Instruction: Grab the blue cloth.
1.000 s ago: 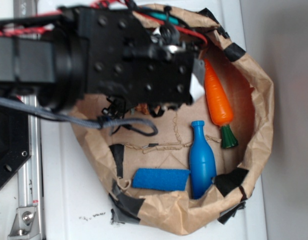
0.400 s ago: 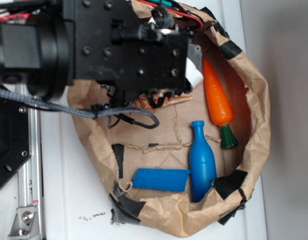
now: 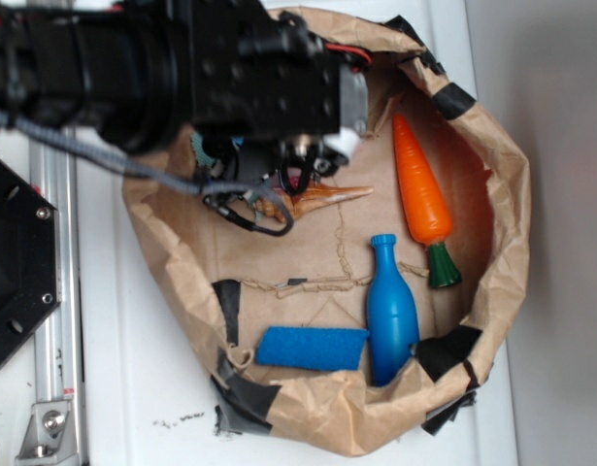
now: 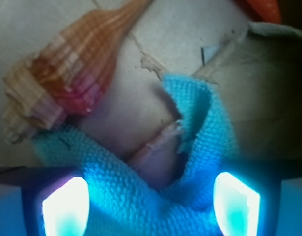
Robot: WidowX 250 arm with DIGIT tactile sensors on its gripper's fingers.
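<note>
Two fingers [image 4: 65,206] straddle blue cloth [image 4: 141,201] — seashell [image 4: 67,83] adj.

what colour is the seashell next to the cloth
The spiral ridged seashell is banded orange-brown, with cream and a pink patch; the wrist view shows it best.
</note>
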